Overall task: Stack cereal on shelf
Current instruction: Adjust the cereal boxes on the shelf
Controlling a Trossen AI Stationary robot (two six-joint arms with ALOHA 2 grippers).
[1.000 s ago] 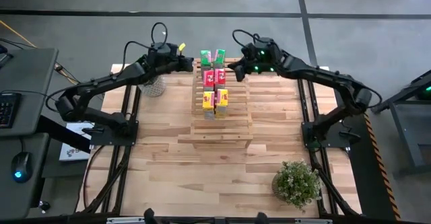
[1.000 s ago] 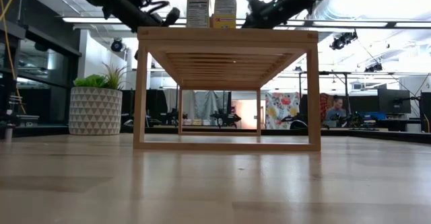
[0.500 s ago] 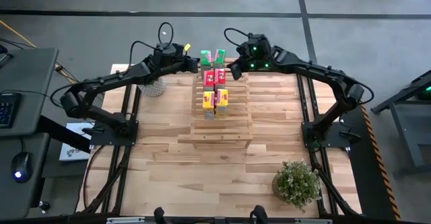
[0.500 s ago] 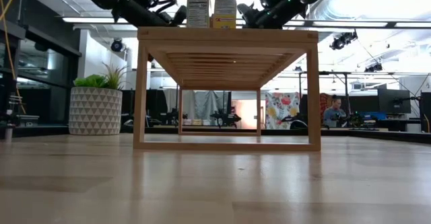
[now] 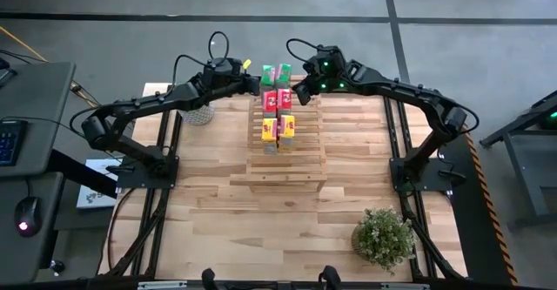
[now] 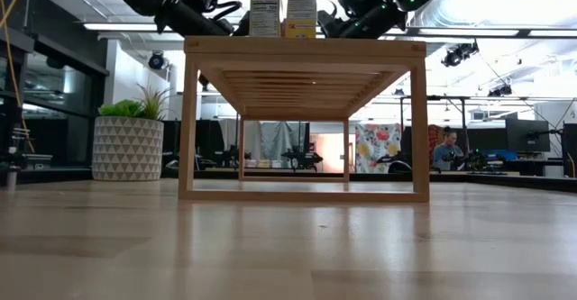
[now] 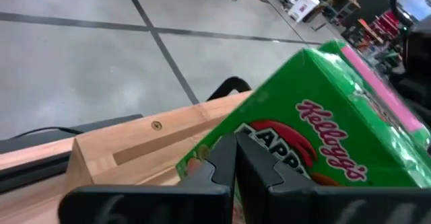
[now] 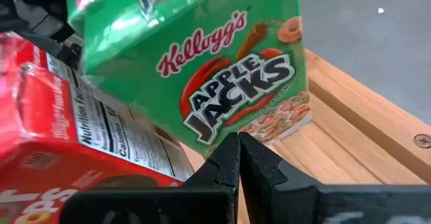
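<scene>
Both grippers are pinched fully together, holding nothing. Left gripper (image 5: pixel 254 79) and right gripper (image 5: pixel 300 84) sit at top center of the high view, flanking the two green Apple Jacks boxes (image 5: pixel 274 72). Red boxes (image 5: pixel 277 100) and yellow boxes (image 5: pixel 278 129) line up below them on the slatted shelf (image 5: pixel 287 164), mid-counter (image 5: pixel 348 212).

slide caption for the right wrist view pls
Shut right claw nudging a green Apple Jacks box on the wooden rack.
</scene>
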